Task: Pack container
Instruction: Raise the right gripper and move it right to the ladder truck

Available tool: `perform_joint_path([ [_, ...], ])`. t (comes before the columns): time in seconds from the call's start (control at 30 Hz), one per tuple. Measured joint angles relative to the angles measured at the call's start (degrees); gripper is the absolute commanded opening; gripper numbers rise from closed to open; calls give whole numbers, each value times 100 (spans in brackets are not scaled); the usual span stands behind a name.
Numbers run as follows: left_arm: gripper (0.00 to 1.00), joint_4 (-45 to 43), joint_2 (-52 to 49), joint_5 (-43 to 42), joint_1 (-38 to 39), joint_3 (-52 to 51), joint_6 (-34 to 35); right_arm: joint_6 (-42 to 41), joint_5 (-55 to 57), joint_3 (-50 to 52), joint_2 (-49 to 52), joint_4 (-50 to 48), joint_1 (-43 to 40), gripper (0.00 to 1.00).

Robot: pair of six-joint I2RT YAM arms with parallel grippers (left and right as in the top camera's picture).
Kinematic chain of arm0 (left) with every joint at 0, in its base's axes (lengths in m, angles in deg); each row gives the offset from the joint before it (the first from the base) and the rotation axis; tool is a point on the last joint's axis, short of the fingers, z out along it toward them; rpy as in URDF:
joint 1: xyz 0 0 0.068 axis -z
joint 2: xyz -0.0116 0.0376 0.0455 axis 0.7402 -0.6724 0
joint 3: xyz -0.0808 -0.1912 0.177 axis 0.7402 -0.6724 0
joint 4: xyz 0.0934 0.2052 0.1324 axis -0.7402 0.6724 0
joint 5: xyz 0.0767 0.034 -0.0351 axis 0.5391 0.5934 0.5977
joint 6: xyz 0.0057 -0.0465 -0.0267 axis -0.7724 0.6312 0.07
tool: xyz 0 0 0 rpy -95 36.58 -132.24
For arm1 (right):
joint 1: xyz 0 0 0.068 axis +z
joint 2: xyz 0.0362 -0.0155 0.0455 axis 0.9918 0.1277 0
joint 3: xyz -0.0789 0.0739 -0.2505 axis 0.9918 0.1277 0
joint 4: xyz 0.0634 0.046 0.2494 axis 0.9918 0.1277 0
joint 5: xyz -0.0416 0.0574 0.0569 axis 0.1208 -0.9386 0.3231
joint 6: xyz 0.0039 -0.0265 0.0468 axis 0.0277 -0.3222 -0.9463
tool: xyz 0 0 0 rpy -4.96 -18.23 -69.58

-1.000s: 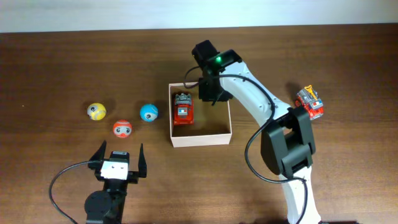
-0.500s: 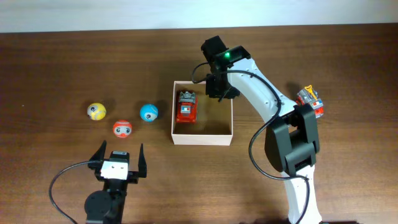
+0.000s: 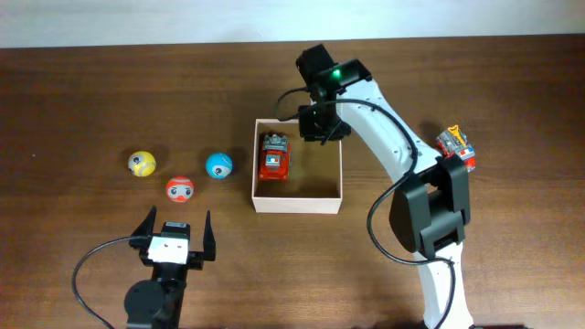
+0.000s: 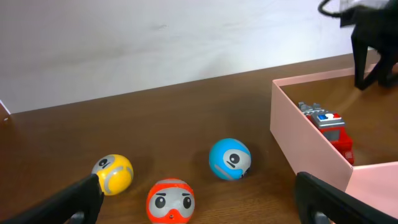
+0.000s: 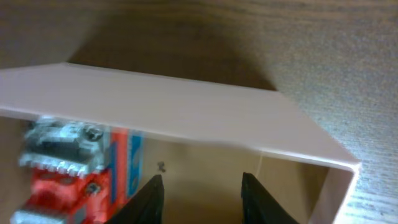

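Note:
The container (image 3: 297, 203) is a small square cardboard box with cream walls, mid-table. A red toy truck (image 3: 272, 156) lies in its left half; it also shows in the left wrist view (image 4: 326, 126) and the right wrist view (image 5: 68, 168). A second red truck (image 3: 456, 149) lies on the table to the right. Yellow (image 3: 141, 164), red (image 3: 179, 189) and blue (image 3: 218, 165) balls sit left of the box. My right gripper (image 3: 322, 130) hovers over the box's far right corner, open and empty (image 5: 202, 199). My left gripper (image 3: 174, 239) is open and empty near the front, in front of the balls (image 4: 193, 199).
The box's far wall (image 5: 174, 115) crosses the right wrist view. A white wall (image 4: 155, 43) runs behind the table's far edge. The right arm (image 3: 393, 155) arches from the front right over the table.
My right gripper has barely moved, still over the box's far right corner. The box and truck shifted slightly right. The left arm has not moved.

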State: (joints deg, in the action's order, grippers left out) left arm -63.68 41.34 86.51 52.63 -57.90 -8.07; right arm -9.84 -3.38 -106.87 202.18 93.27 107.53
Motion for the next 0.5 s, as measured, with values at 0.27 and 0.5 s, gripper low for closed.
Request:
perform_joint_path([
  [0.27, 99, 0, -2, 0, 0, 0, 0, 603, 66, -905, -26, 1113, -111, 94],
  [0.5, 99, 0, 0, 0, 0, 0, 0, 1580, 328, -1589, -107, 1926, -968, 99],
])
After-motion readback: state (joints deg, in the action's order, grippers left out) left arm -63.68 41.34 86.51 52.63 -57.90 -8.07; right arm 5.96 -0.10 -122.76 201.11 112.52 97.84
